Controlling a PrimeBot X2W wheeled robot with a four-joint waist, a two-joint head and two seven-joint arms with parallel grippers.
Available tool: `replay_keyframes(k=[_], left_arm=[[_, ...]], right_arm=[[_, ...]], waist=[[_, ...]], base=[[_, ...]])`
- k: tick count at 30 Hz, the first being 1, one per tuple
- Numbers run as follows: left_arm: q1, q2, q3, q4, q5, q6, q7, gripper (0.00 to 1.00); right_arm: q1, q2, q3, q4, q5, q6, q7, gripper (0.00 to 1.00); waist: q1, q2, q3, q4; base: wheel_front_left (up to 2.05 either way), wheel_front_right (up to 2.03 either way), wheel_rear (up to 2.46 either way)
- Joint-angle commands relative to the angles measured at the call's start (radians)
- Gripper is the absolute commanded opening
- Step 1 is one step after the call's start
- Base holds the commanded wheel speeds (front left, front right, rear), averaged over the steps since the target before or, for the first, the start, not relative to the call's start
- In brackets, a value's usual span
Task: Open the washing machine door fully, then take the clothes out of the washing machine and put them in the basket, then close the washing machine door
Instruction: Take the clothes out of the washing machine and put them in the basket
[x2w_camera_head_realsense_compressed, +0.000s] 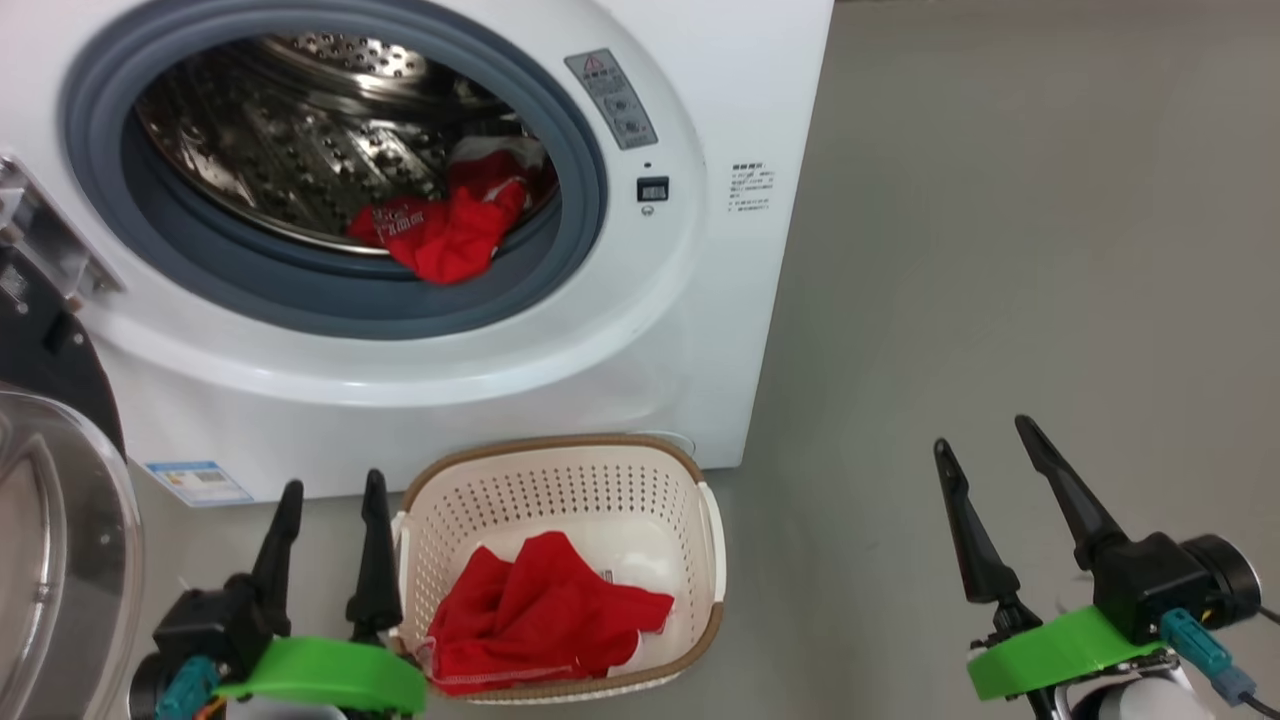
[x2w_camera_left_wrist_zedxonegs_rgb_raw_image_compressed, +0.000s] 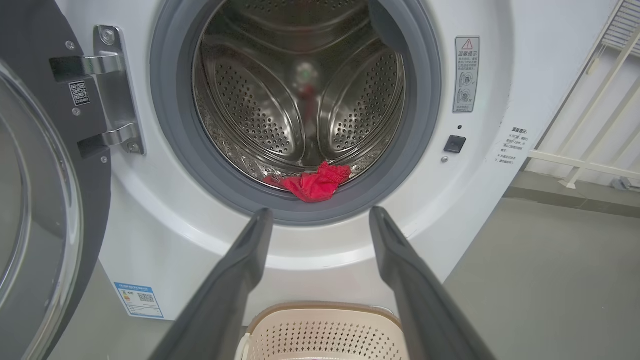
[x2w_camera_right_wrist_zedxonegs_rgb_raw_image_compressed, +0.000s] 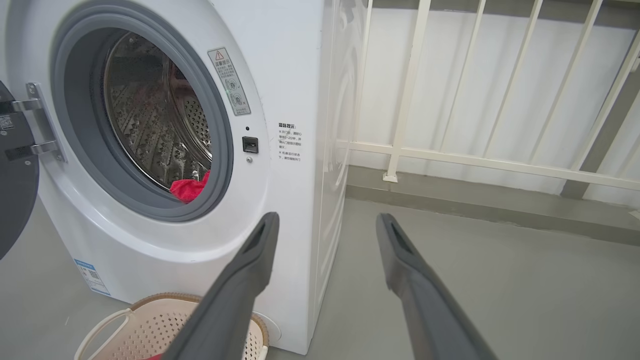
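Nearest, the left claw (x2w_camera_head_realsense_compressed: 334, 482) and the right claw (x2w_camera_head_realsense_compressed: 981, 433) are hanging low, fingers apart and holding nothing. Beside the left claw, the basket (x2w_camera_head_realsense_compressed: 560, 447) is carrying one red garment (x2w_camera_head_realsense_compressed: 540, 610). Behind it the washing machine (x2w_camera_head_realsense_compressed: 420, 400) is standing with its door (x2w_camera_head_realsense_compressed: 55, 540) swung wide, so opening seems done. A second red garment (x2w_camera_head_realsense_compressed: 450, 235) is lying at the front of the drum (x2w_camera_head_realsense_compressed: 290, 150), so unloading and closing are remaining. The left wrist view is showing the door hinge (x2w_camera_left_wrist_zedxonegs_rgb_raw_image_compressed: 112, 90), the right wrist view a white railing (x2w_camera_right_wrist_zedxonegs_rgb_raw_image_compressed: 450, 156).

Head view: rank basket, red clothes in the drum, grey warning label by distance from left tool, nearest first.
1. Cream-white perforated plastic basket, just beside the left tool.
2. Red fabric clothes, at the steel drum's front lip.
3. Grey rectangular warning label, high on the white washing machine's front.
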Motion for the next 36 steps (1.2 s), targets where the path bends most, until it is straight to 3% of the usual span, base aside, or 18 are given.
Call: replay_keyframes(k=[1,16,25,36], left_arm=[[-0.049,0.014,0.033,-0.014,-0.007,-0.005,-0.011,1.00],[-0.278,0.040,0.049,0.082,-0.034,-0.048,-0.017,1.00],[-0.476,0.082,0.053,0.222,-0.054,-0.095,-0.017,1.00],[-0.729,0.144,0.050,0.390,-0.045,-0.122,-0.018,1.00]], right_arm=[[-0.048,-0.008,0.025,-0.032,-0.010,0.005,-0.006,1.00],[-0.137,-0.008,0.029,-0.049,-0.020,0.005,-0.006,1.00],[-0.176,-0.008,0.051,-0.053,-0.017,0.005,-0.006,1.00],[-0.217,-0.008,0.066,-0.063,-0.013,0.005,-0.006,1.00]], waist=[[0.0000,0.0000,0.037,-0.001],[0.0000,0.0000,0.210,0.016],[0.0000,0.0000,0.284,-0.003],[0.0000,0.0000,0.387,-0.042]], base=[[0.00,0.00,0.00],[0.00,0.00,0.00],[0.00,0.00,0.00],[0.00,0.00,0.00]])
